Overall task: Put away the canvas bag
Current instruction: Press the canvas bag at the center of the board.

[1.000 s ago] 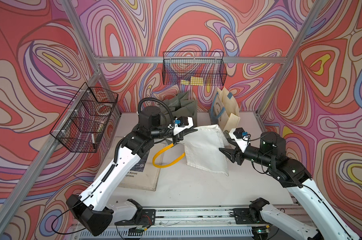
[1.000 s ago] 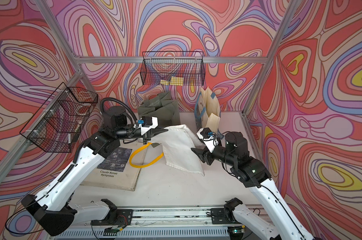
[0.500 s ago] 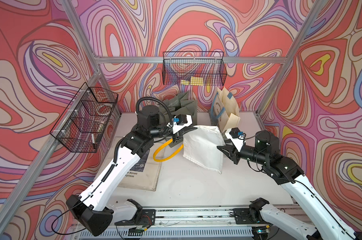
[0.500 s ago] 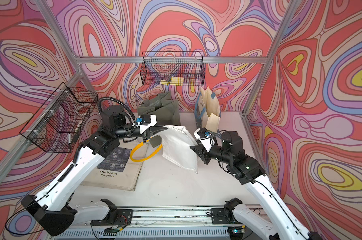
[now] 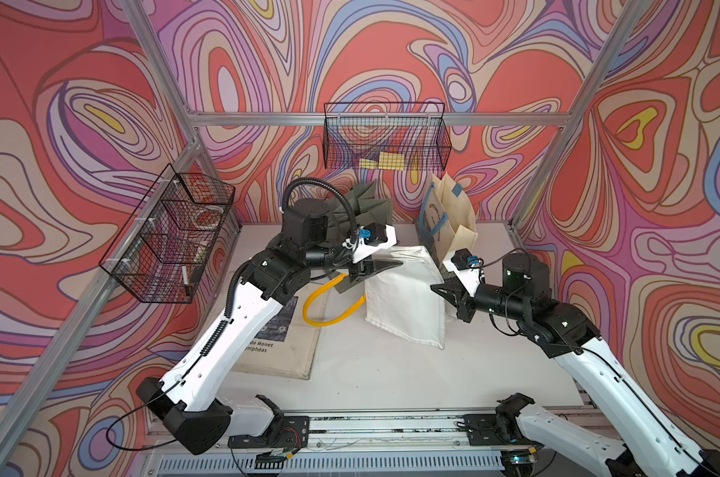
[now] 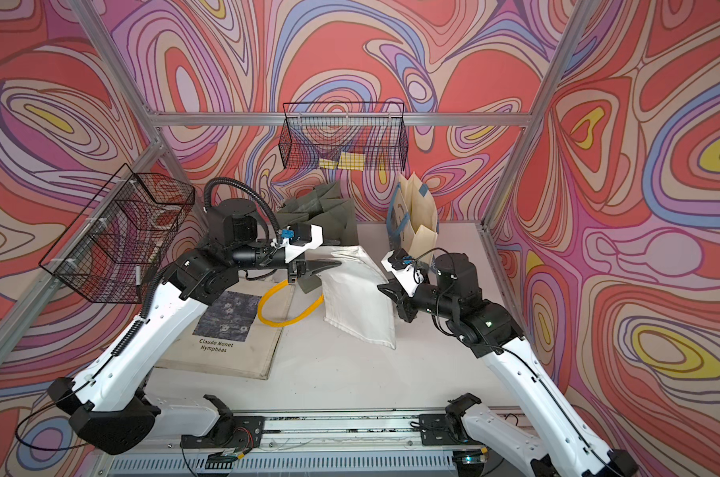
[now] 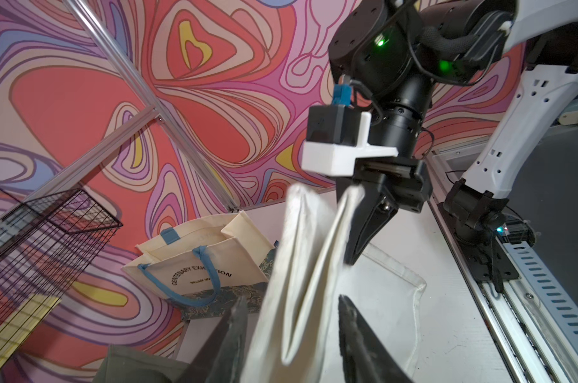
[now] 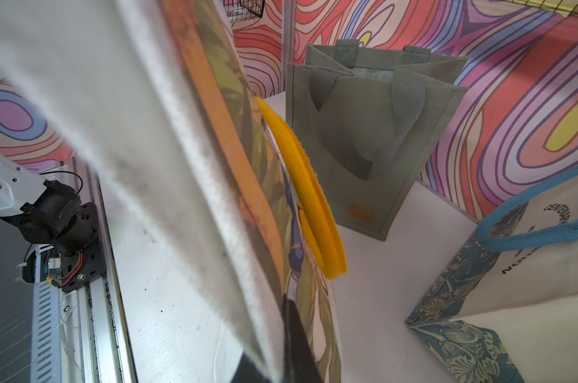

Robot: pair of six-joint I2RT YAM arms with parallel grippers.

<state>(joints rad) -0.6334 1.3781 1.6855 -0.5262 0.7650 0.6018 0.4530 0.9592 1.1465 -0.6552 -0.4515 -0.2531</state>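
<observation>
Left wrist view alone shows left gripper [image 7: 292, 298] seemingly straddling canvas bag [image 7: 314, 238].

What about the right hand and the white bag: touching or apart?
Touching. The left wrist view shows the right hand shut on the edge of the white bag.

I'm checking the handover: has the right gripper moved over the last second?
Yes, slightly: the right gripper has shifted toward the cream tote standing at the back, closing on the canvas bag.
</observation>
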